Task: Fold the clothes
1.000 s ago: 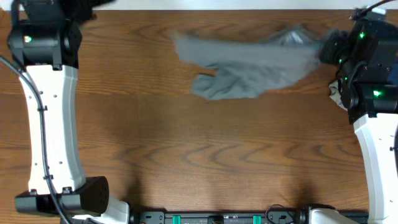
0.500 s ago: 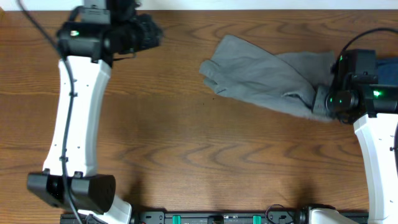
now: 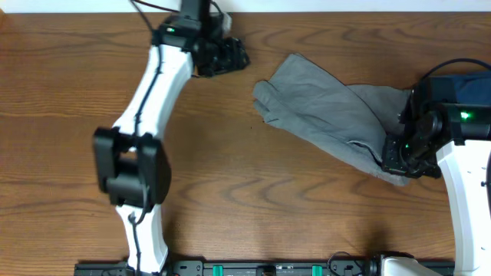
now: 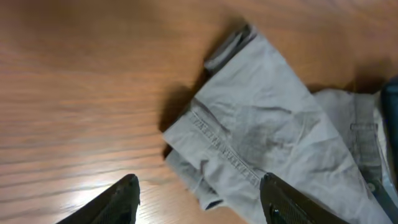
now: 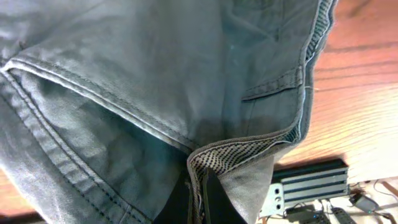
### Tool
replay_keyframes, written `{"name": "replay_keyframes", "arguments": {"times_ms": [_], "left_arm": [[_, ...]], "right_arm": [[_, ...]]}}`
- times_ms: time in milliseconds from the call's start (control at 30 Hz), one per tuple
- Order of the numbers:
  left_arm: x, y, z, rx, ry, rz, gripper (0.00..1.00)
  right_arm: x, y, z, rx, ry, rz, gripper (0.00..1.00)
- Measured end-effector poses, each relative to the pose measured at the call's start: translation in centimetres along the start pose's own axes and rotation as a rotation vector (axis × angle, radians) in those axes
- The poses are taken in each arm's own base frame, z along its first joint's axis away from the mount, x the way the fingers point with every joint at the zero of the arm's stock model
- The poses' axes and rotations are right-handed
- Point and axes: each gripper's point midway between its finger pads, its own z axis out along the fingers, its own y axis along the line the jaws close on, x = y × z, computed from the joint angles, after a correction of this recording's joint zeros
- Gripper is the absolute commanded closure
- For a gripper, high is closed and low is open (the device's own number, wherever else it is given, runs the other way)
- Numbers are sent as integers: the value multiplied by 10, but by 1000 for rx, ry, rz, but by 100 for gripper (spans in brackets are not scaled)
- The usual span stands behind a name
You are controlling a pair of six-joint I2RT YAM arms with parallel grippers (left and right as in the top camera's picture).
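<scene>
The grey shorts, the clothes (image 3: 330,115), lie crumpled and slanted across the right half of the table. One leg end points to the back left. My right gripper (image 3: 399,153) is shut on the waistband edge at their front right end. In the right wrist view the dotted pale lining (image 5: 249,155) is pinched between the dark fingers (image 5: 214,199). My left gripper (image 3: 230,55) hovers at the back of the table, left of the shorts and apart from them. It is open, and its view shows a leg hem (image 4: 211,140) just ahead of the spread fingers (image 4: 121,199).
A dark blue item (image 3: 469,80) sits at the table's right edge behind the right arm. The black base rail (image 3: 268,268) runs along the front edge. Bare wood lies left and in front of the shorts.
My left arm has swung from the far left across the back of the table toward the shorts, and its gripper has opened. My right gripper has pulled the shorts' waistband forward.
</scene>
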Motion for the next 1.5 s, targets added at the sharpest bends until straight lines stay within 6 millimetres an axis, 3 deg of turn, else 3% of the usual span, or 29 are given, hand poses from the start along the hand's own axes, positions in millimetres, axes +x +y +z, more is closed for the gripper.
{"name": "replay_keyframes", "arguments": {"times_ms": [233,667,700,800,833,1067,1200,1300,1400,1500], "left_arm": [[28,9,59,15,129,-92,35],[48,-8,115,40,170,-130,36],[48,-9,118,42,169,-132,41],[49,-12,124,47,165,-135,87],[49,-12,125,48,165,-134,94],[50,-14,126,49,166,-127,94],[52,-7,122,37,180,-117,94],[48,0,105,9,178,-112,94],[24,-6,63,17,95,-84,94],[-14,-27,-14,59,-73,-35,94]], "right_arm": [[0,3,0,-20,2,-8,99],[2,5,0,-29,8,-14,99],[2,5,0,-29,8,-14,99],[2,5,0,-31,9,-14,99],[2,5,0,-31,9,-14,99],[-1,6,0,-34,-3,-14,99],[-19,10,-1,-49,-76,-15,99],[-42,15,-4,-70,-171,-17,99],[-69,21,-11,-92,-284,-34,99],[-95,27,-21,-114,-398,-50,99]]}}
